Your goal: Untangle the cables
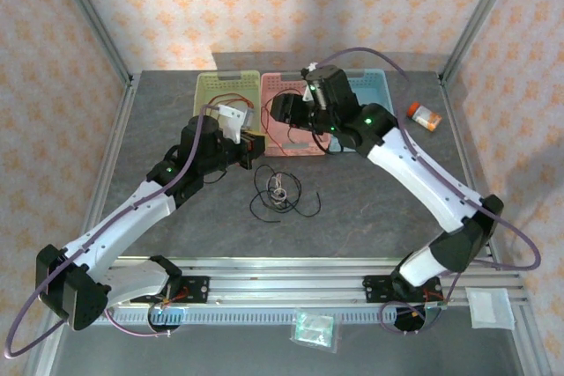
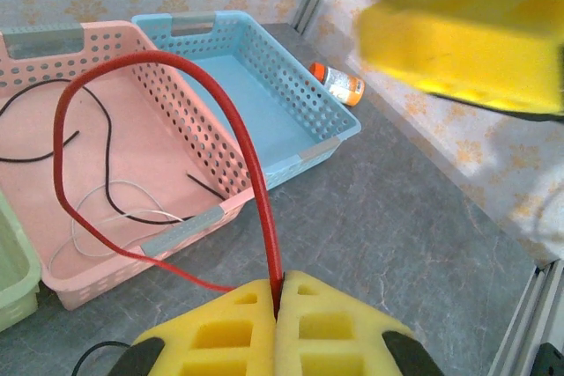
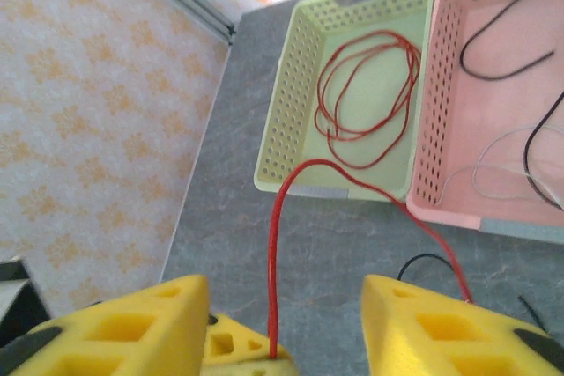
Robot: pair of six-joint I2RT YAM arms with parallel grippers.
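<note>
Grey tabletop [image 2: 397, 217], floral walls [image 1: 264, 6]: the red cable [image 2: 263, 209], likely light, limp yet springy and best taken near a free end, is pinched in the pressed-together left gripper [image 2: 276, 292] and arcs toward eleven o'clock over the pink basket [image 2: 176, 121], while the right gripper [image 3: 282, 292] hangs spread, the strand showing between its fingers.

2 L fingers [image 2: 220, 332] pinch red cable [image 2: 270, 244], seemingly tight.

Robot lab cell: aluminium frame [image 1: 95, 19], patterned backdrop panels [image 1: 291, 6], mounting rail [image 1: 291, 272].
</note>
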